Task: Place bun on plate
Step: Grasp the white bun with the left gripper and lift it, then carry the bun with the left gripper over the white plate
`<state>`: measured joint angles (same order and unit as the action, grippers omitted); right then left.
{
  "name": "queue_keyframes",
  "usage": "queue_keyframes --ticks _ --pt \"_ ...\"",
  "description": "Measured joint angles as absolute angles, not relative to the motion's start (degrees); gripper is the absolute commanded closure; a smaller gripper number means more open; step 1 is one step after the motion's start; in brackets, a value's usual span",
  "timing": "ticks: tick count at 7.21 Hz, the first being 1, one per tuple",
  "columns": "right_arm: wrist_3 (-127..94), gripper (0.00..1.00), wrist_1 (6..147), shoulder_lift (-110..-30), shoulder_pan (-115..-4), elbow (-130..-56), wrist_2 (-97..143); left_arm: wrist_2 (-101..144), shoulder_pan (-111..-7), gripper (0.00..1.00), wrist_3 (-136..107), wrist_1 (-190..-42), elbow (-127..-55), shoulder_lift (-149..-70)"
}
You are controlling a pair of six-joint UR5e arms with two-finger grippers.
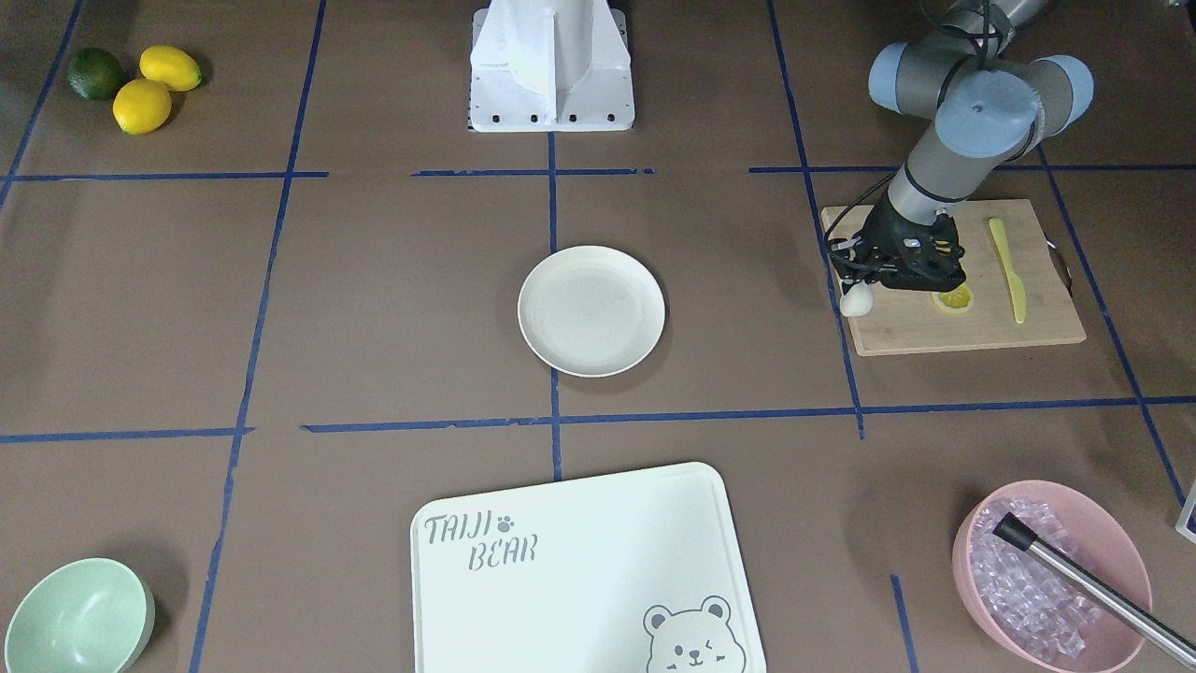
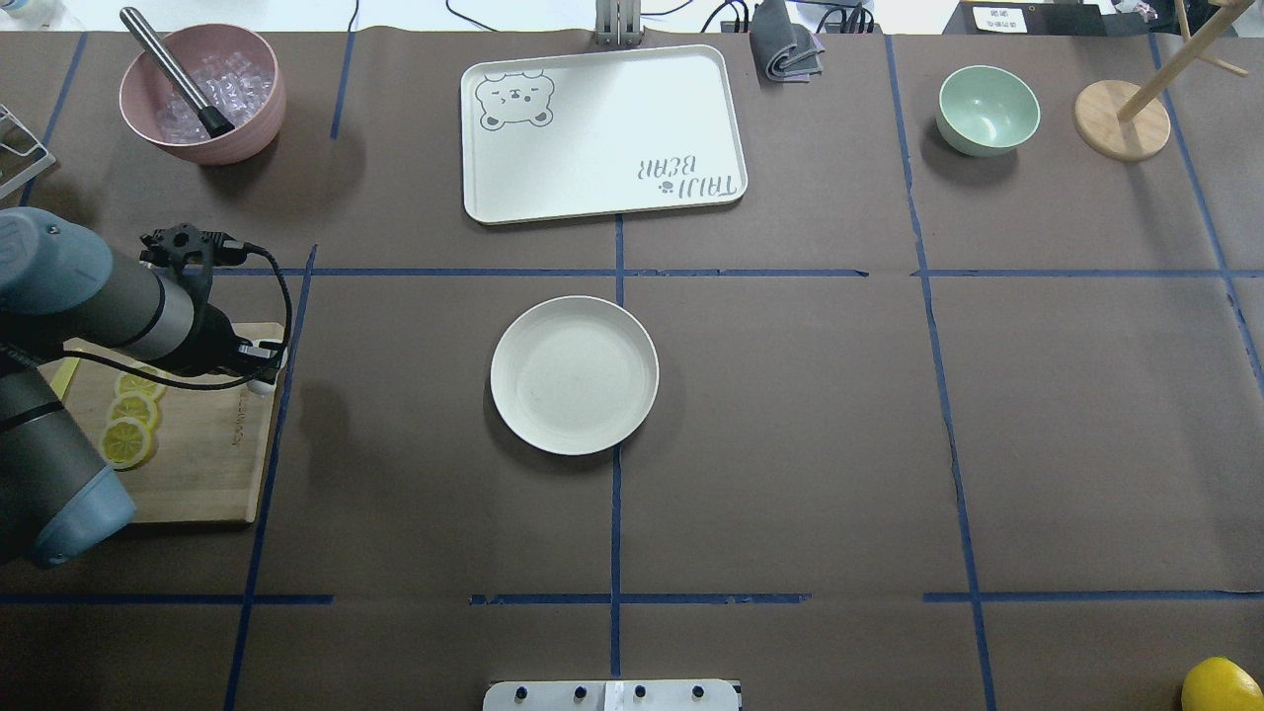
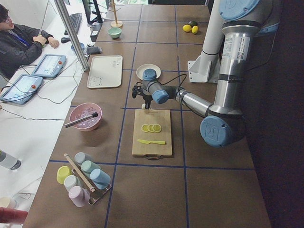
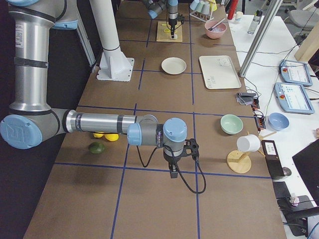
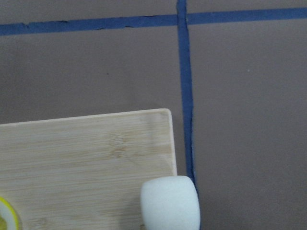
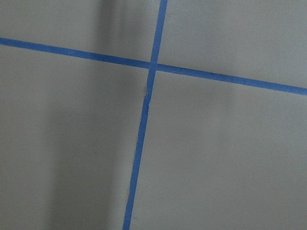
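The small white bun (image 1: 856, 299) hangs at the tips of my left gripper (image 1: 861, 291), which is shut on it over the corner of the wooden cutting board (image 1: 972, 322). In the left wrist view the bun (image 5: 170, 203) fills the bottom edge, overlapping the board corner and the blue tape. The round cream plate (image 1: 591, 310) sits empty at the table's middle, well apart from the bun; overhead the plate (image 2: 574, 375) lies to the right of the left gripper (image 2: 260, 369). My right gripper (image 4: 173, 173) points down over bare table near a tape crossing; I cannot tell its state.
Lemon slices (image 2: 130, 413) and a yellow knife (image 1: 1007, 269) lie on the cutting board. A white bear-printed board (image 1: 579, 570), a pink bowl of ice (image 1: 1051, 570) and a mint-green bowl (image 1: 79, 617) line the operators' side. Two lemons and a lime (image 1: 140, 84) sit at a far corner.
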<state>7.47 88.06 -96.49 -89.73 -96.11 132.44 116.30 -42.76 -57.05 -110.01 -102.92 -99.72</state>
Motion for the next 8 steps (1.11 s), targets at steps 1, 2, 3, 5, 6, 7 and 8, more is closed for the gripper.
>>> queue_keyframes --ticks 1,2,3,5,6,7,8 --pt "7.5 0.0 88.1 -96.5 -89.7 -96.1 132.4 115.9 -42.1 0.82 -60.5 -105.0 -103.1 -104.8" --pt "7.5 0.0 88.1 -96.6 -89.7 -96.1 132.5 114.6 -40.0 0.82 -64.8 -99.7 -102.8 -110.5" --pt "7.5 0.0 88.1 -96.6 -89.7 -96.1 132.5 111.7 -36.2 0.81 -70.5 -94.9 -101.3 -117.1" --pt "7.5 0.0 88.1 -96.6 -89.7 -96.0 132.5 106.2 -29.2 0.8 -82.0 -91.3 -91.2 -131.9" --pt "7.5 0.0 88.1 -96.6 -89.7 -95.9 132.5 104.3 -27.1 0.7 -84.9 -92.4 -85.9 -136.7" --pt "7.5 0.0 88.1 -96.6 -89.7 -95.9 132.5 102.9 -25.7 0.33 -86.1 -94.9 -82.3 -138.7" --pt "7.5 0.0 88.1 -96.6 -89.7 -95.9 132.5 102.2 -25.1 0.0 -86.4 -97.0 -80.2 -139.4"
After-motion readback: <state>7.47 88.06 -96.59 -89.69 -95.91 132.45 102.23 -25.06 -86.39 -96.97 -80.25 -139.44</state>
